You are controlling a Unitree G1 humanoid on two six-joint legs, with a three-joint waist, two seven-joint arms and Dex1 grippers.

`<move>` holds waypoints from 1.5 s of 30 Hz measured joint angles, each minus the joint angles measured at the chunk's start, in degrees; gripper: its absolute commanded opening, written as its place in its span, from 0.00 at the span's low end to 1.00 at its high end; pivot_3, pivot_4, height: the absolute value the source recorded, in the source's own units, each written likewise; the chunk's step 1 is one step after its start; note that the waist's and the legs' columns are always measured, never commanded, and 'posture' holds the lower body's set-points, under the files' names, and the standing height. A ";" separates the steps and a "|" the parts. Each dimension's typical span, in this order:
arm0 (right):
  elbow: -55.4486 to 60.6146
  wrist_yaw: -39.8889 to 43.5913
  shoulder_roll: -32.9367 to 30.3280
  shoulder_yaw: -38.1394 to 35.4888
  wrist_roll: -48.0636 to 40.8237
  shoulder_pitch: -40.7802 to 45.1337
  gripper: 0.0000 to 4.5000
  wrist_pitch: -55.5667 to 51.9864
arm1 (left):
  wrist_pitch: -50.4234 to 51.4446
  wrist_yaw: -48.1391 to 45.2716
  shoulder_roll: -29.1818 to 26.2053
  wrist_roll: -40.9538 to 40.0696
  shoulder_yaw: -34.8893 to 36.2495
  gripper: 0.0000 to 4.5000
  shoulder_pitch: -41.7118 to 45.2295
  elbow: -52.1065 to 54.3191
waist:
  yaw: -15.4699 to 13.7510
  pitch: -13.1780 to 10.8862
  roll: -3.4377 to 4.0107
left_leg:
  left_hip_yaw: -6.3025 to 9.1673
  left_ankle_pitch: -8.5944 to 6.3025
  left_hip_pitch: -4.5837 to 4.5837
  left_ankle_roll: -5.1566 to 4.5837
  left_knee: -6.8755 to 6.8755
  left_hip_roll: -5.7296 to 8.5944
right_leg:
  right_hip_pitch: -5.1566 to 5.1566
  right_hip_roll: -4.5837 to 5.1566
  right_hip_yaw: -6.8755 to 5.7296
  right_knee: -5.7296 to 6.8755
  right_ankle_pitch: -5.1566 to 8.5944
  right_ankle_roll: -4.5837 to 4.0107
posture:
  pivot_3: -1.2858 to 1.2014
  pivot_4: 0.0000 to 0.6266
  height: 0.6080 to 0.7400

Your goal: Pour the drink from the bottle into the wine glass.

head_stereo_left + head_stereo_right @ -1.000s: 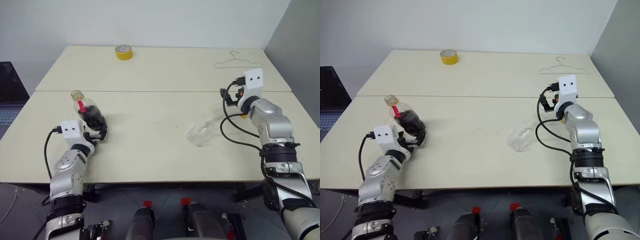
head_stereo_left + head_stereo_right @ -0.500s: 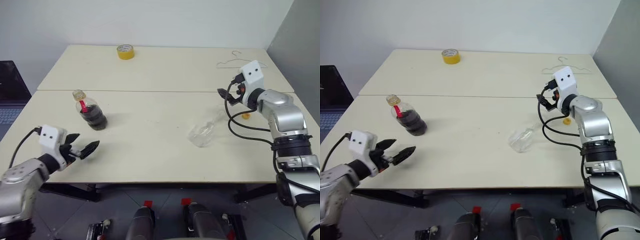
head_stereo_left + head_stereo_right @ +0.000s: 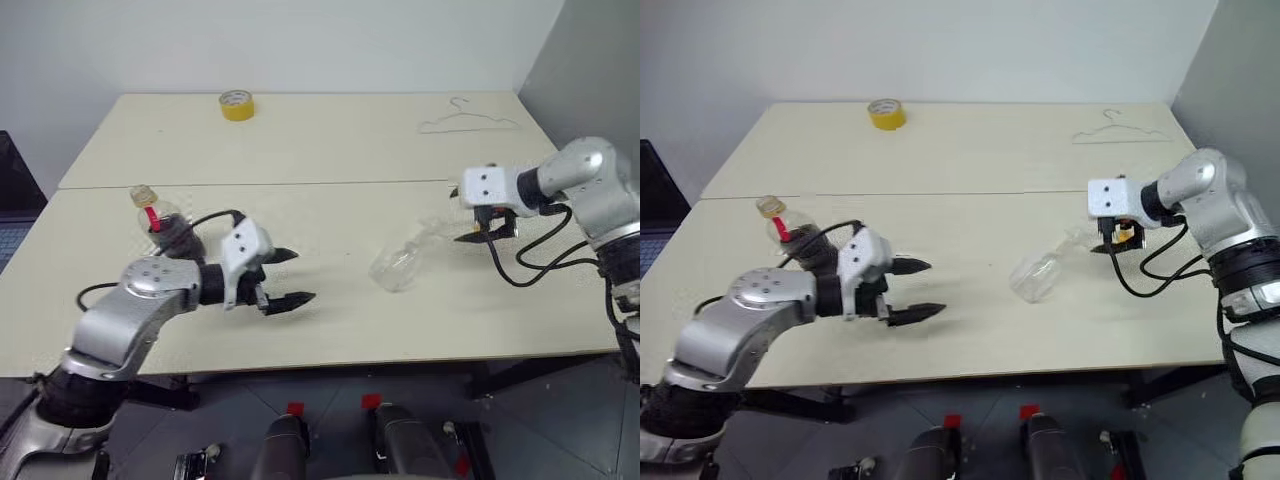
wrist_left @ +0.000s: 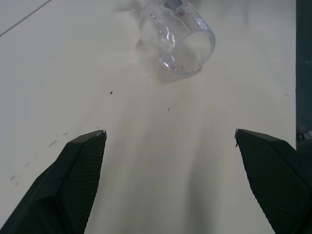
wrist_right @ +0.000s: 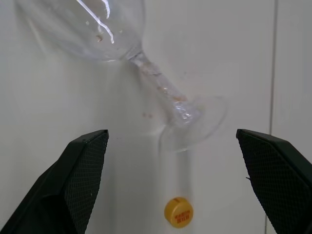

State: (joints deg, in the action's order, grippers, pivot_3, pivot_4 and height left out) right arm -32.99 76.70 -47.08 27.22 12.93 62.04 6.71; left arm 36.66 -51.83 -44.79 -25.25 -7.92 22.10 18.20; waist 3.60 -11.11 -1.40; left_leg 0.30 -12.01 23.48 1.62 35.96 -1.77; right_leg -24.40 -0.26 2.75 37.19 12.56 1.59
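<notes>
Right, the wine glass lies toppled mid-frame. Both grippers, left and right, are spread empty. Grab the stem squarely and stand it first.

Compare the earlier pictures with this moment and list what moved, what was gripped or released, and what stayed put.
The left gripper let go of the small clear plastic bottle of dark drink, drew back, then swung inward to hover open over the cream table, pointing toward the clear stemmed wine glass. The right gripper turned and came over the glass's foot, open. The bottle stands uncapped, the glass lies on its side, and the small yellow cap lies beside it, all unmoved.
</notes>
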 measured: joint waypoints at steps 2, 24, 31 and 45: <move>-2.81 0.02 2.34 1.26 2.45 1.95 1.00 3.82 | -0.52 0.48 1.46 1.68 -1.52 0.99 1.19 -0.09 | -0.01 0.00 0.00 | 0.09 0.00 0.00 0.00 -0.01 -0.04 | 0.01 -0.09 -0.01 0.02 0.02 -0.03 | 0.52 0.24 1.00; -21.84 -14.96 14.42 6.17 19.02 6.56 0.41 17.33 | -1.11 5.77 8.73 7.12 -3.01 1.00 0.72 -0.27 | -0.71 0.00 0.00 | 0.17 0.01 -0.02 0.01 0.14 0.10 | 0.10 0.07 -0.03 0.18 -0.04 0.03 | 0.52 0.24 1.00; -22.65 -14.66 14.62 5.28 18.34 6.49 0.02 19.13 | -1.32 6.17 8.80 7.61 -2.99 1.00 0.00 -0.29 | -0.69 0.00 0.00 | 0.20 0.01 -0.09 0.01 0.18 0.11 | 0.12 0.06 -0.03 0.38 -0.01 -0.01 | 0.52 0.24 1.00; 18.20 -24.76 30.49 -22.16 -17.84 -21.78 0.02 -15.02 | -2.02 6.01 3.00 7.69 3.87 1.00 -9.66 -0.28 | -0.77 0.02 -0.02 | 0.47 0.03 -0.45 0.03 0.20 0.05 | 0.29 -0.03 -0.18 0.86 0.19 -0.32 | 0.52 0.24 1.00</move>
State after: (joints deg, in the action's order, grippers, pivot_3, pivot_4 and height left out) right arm -14.78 51.95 -16.59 5.06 -4.91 40.26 -8.31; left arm 34.64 -45.81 -41.79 -17.57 -4.05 12.44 17.92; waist 2.84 -11.10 -1.42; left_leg 0.78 -11.98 23.03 1.64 36.16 -1.72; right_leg -24.11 -0.28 2.57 38.06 12.75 1.27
